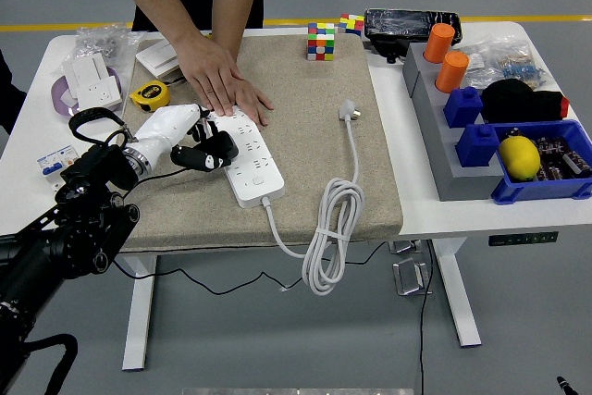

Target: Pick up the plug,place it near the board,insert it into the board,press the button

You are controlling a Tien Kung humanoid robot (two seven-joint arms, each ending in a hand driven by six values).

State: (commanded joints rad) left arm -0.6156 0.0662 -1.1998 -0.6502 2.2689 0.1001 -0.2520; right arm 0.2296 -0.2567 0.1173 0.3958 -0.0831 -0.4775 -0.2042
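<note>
Left hand, fingers curled holding the plug, rests at board; person's hand steadies it (plug uninserted).

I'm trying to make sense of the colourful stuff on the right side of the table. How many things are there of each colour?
Orange cylinders: 2
Blue blocks: 2
Blue bin: 1
Yellow lemon: 1
Total: 6
</note>
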